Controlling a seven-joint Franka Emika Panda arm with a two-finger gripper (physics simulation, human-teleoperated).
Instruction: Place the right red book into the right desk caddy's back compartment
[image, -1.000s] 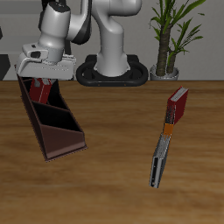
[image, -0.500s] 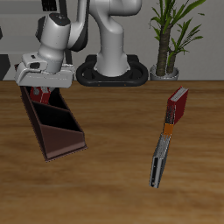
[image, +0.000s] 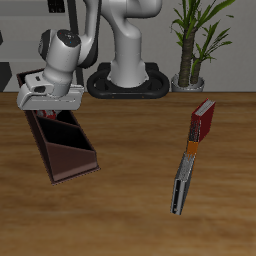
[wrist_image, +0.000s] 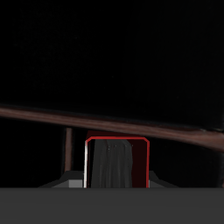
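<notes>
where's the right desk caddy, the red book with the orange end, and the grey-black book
right desk caddy (image: 72, 160), exterior view, low-end outer wall
red book with the orange end (image: 203, 122), exterior view, red cover
grey-black book (image: 181, 186), exterior view, mid cover

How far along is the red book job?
Done: the right red book is picked up and carried over the right desk caddy. In hand: the claw sits low over the back compartment, and the wrist view shows the book's end between the fingers with the caddy's dark interior beyond. Left: release and retreat; seating depth isn't visible.
</notes>
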